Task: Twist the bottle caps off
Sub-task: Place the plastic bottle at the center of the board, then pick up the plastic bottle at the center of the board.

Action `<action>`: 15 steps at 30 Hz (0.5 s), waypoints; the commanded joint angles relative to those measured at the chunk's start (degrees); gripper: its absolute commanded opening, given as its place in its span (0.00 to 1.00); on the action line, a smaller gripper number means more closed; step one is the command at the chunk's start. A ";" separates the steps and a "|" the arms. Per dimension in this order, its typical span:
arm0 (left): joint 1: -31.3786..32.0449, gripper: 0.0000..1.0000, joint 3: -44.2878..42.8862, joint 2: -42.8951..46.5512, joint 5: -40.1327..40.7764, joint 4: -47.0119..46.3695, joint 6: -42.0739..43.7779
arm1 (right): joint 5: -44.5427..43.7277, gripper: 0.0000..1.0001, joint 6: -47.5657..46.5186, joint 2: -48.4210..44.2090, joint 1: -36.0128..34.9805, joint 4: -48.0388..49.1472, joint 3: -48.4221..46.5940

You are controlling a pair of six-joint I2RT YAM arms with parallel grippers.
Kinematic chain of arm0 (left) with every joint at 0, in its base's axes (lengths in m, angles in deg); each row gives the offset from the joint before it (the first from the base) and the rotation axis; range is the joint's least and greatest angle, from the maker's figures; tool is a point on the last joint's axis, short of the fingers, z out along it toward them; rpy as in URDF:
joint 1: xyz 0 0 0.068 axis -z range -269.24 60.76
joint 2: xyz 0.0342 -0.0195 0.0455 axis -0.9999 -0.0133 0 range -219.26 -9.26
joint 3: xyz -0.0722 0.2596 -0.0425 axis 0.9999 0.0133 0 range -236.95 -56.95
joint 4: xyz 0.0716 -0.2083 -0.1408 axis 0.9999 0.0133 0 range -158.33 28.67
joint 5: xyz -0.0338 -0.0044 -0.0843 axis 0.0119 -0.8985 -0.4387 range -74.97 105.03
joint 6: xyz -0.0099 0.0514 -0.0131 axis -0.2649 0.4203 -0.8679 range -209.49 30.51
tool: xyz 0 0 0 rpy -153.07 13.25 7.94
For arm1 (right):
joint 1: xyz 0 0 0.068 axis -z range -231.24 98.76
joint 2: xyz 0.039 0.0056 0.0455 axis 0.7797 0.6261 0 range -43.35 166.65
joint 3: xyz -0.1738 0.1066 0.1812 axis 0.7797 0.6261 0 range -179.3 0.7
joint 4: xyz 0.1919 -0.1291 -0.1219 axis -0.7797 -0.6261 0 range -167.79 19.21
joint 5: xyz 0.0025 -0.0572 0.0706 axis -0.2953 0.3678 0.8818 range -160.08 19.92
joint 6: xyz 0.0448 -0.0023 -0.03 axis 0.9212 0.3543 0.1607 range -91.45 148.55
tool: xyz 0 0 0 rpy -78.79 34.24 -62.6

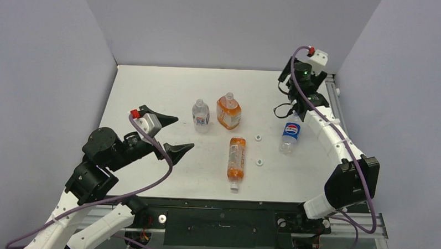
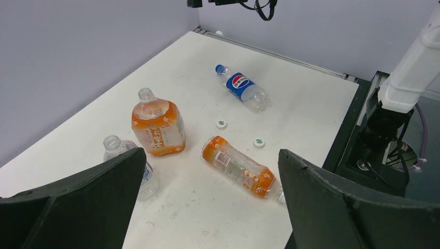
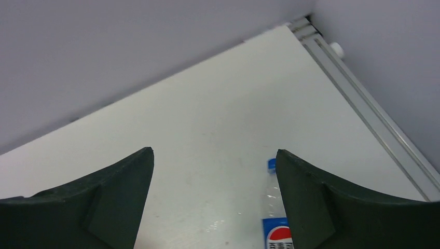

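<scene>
Left gripper point(image 1: 185, 133) gapes wide, empty; right gripper point(image 3: 214, 151) spread wide, empty, near the lying Pepsi bottle point(image 1: 289, 137), blue cap point(image 3: 271, 164) on; two white caps point(image 1: 258, 137) loose.

- Robot lab test cell.
- Plain grey panel walls point(image 1: 43, 68) box in a white table point(image 1: 164, 89) on three sides.
- Aluminium framing rail point(image 3: 363, 114) runs along the table's edge.
- Left arm point(image 1: 89, 181) and right arm point(image 1: 331, 136) mounted by a black base plate point(image 1: 220, 221); purple cables point(image 1: 365, 185) hang loose.
</scene>
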State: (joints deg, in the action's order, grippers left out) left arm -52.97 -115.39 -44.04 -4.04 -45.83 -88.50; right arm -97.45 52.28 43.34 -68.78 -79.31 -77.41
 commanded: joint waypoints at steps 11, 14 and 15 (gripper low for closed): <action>-0.13 0.97 -6.13 -4.66 -3.73 5.33 1.91 | 16.30 0.84 3.63 22.42 17.31 -21.12 -8.63; -0.15 0.97 -6.29 -4.57 -3.84 5.25 1.52 | 17.20 0.84 3.48 25.84 19.20 -21.52 -10.75; -0.15 0.97 -6.33 -4.45 -3.93 5.21 1.48 | 17.69 0.84 3.47 27.33 19.21 -21.63 -11.19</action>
State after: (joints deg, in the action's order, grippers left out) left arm -52.97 -119.06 -49.00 -6.53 -40.10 -87.27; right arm -82.70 56.26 68.76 -50.57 -98.89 -84.14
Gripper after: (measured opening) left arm 0.968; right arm 0.840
